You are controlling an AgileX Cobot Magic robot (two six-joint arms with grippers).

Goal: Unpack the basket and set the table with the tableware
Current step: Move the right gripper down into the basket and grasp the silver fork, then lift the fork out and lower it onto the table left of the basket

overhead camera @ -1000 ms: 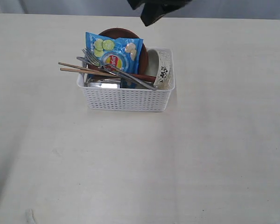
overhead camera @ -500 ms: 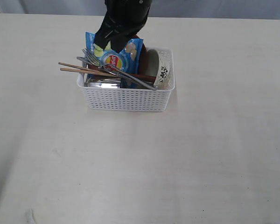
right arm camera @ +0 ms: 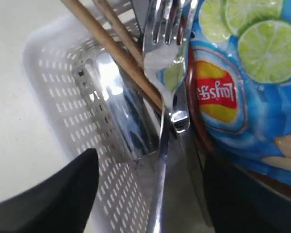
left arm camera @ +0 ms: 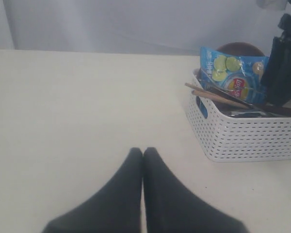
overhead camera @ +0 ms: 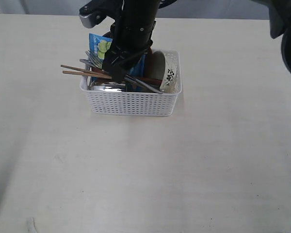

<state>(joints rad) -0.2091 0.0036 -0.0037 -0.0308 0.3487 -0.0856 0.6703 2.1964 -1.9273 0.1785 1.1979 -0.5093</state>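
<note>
The white lattice basket (overhead camera: 131,103) stands on the cream table (overhead camera: 136,174). It holds a steel fork (overhead camera: 93,59), a knife (overhead camera: 148,86), wooden chopsticks (overhead camera: 80,72), a shiny steel cup (overhead camera: 106,87), a white floral bowl (overhead camera: 167,73) and a reddish-brown spoon (overhead camera: 148,80). The brown plate (left arm camera: 240,48) stands behind the blue chip bag (left arm camera: 228,73). My right gripper (overhead camera: 117,73) is down in the basket, open (right arm camera: 153,165), its fingers on either side of the fork's handle (right arm camera: 165,53), beside the chopsticks (right arm camera: 111,48) and the cup (right arm camera: 116,107). My left gripper (left arm camera: 142,151) is shut on nothing, over bare table some way from the basket (left arm camera: 247,138).
The chip bag (overhead camera: 99,46) leans in the basket behind the right arm. A dark part of the robot (overhead camera: 286,29) hangs at the upper right of the exterior view. Bare tabletop surrounds the basket on all sides.
My right arm has come down from above the far edge of the table into the basket, now covering most of the chip bag and the plate. The basket's contents have not shifted.
</note>
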